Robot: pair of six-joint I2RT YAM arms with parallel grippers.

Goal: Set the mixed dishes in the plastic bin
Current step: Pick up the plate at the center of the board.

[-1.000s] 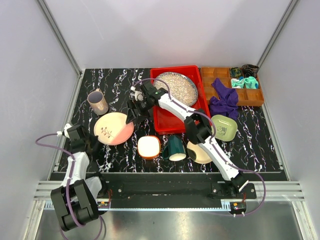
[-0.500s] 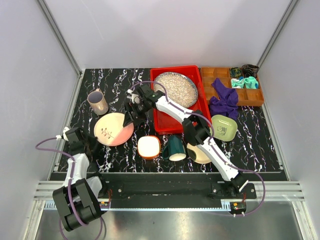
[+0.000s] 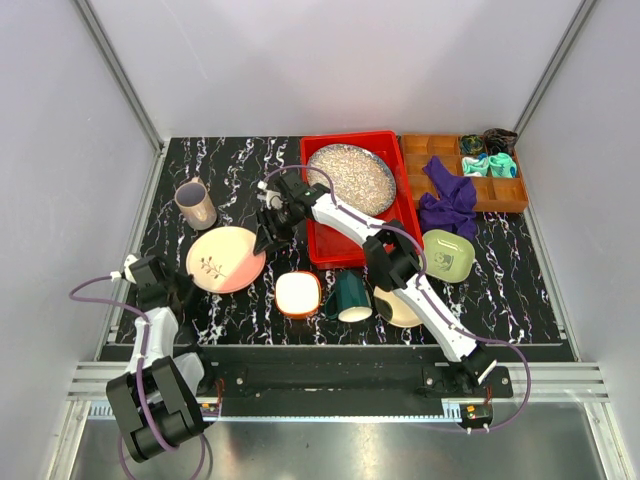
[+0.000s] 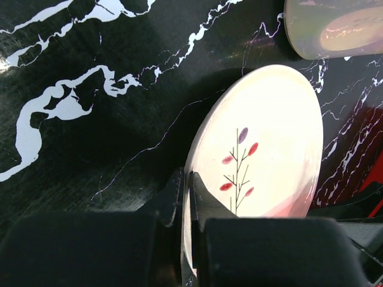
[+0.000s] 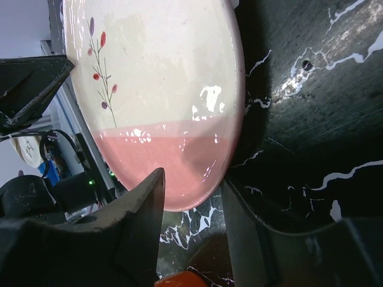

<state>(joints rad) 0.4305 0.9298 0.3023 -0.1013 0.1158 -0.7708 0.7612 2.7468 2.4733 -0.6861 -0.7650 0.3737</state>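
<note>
Nearest: left pincer (image 4: 187,179) is closed thin on the near-left rim of the pink-cream plate (image 3: 227,258), one finger above and one below. That edge looks tipped up off the worktop (image 3: 230,170).

Same front row, all loose on the worktop: orange-white bowl (image 3: 298,293), dark green mug (image 3: 351,295) on its side, and pale yellow plate (image 3: 398,308), partly under the right arm.

Mid: right pincer (image 5: 194,182) is at the plate's far-right pink edge, jaws about half apart and straddling the rim. A gap shows beside one finger, so it isn't clamped. Light green bowl (image 3: 447,255) sits to the right of the bin.

Further: mauve cup (image 3: 195,204) stands upright at far left. Red bin (image 3: 335,245) is just right of the plate and holds only the speckled grey plate (image 3: 350,178). Brown tray (image 3: 440,150) with a purple cloth (image 3: 447,205) is at far right, not part of the task.

Step in hand, as I read it: two-arm pickup or handover of the pink-cream plate.

- Seat the right fingers deep over the rim before closing, because the glaze looks slippery.
- Don't free the left side until the right grip is firm.
- Lift level, clear the bin's near-left wall, and set the plate down on or beside the speckled plate without dropping it.
</note>
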